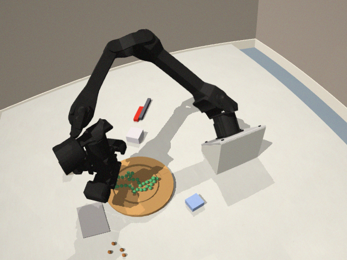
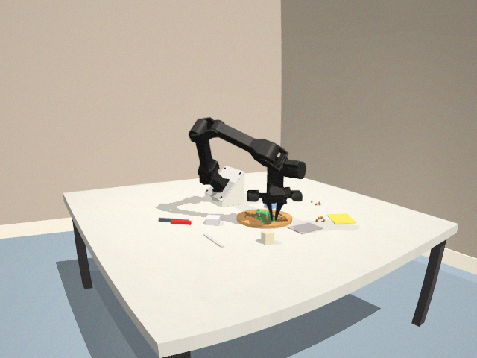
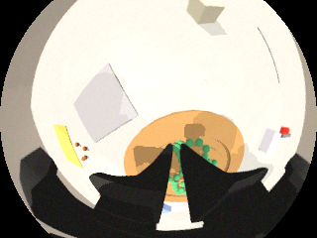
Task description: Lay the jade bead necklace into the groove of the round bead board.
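The round wooden bead board (image 1: pixel 140 210) (image 2: pixel 243 222) (image 3: pixel 144 134) lies on the table with a ring-shaped groove. The jade bead necklace (image 1: pixel 144 183) (image 2: pixel 261 212) (image 3: pixel 199 143) lies bunched in bent rows, mostly inside the groove's ring, with some beads near the groove line at the right in the top view. My gripper (image 2: pixel 274 220) (image 3: pixel 177 146) points down low over the board and is shut on the necklace, at a part of the strand near the fingertips. In the top view the gripper body hides the fingertips and the board's left edge.
A grey flat square (image 1: pixel 93 221) (image 3: pixel 105 104) lies beside the board. A blue block (image 1: pixel 194 202), a white block (image 1: pixel 135 135), a cream cube (image 2: pixel 267 237), a red and dark bar (image 1: pixel 138 113), a yellow square (image 2: pixel 341 218), a thin white stick (image 2: pixel 213 240) and small brown beads (image 1: pixel 121 249) lie around it.
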`<state>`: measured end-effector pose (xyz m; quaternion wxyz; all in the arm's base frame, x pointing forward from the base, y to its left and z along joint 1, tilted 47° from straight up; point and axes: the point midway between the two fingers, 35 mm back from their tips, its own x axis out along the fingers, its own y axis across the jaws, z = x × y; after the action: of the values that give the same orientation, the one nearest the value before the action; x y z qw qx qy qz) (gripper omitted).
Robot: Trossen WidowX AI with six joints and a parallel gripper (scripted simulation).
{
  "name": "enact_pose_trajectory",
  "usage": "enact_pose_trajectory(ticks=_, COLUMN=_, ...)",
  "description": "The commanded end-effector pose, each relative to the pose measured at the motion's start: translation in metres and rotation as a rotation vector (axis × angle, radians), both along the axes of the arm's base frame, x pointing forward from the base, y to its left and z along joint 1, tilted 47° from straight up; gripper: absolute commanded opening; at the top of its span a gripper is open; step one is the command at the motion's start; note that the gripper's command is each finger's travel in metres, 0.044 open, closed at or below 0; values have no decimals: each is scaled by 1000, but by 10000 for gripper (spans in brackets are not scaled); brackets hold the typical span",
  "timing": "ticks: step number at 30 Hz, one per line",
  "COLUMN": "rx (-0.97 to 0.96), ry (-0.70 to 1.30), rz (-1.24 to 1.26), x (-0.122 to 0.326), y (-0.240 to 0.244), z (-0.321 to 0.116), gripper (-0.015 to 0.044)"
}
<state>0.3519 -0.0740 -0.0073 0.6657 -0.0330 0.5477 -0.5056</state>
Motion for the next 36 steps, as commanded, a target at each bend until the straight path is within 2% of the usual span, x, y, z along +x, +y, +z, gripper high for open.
enact_pose_trajectory(ticks=1, rx=-7, ry=13, rz=-1, x=-2, y=-4, z=-3, gripper=0)
enact_pose_trajectory(ticks=7, rx=-7, ry=13, rz=-1, x=-2, y=-4, z=-3, gripper=0)
enact_pose_trajectory(ticks=24, rx=-2, ry=9, rz=1, x=-1, y=0, z=0, gripper=440)
enact_pose_trajectory(ticks=36, rx=-2, ry=9, rz=1, x=-1, y=0, z=0, gripper=440)
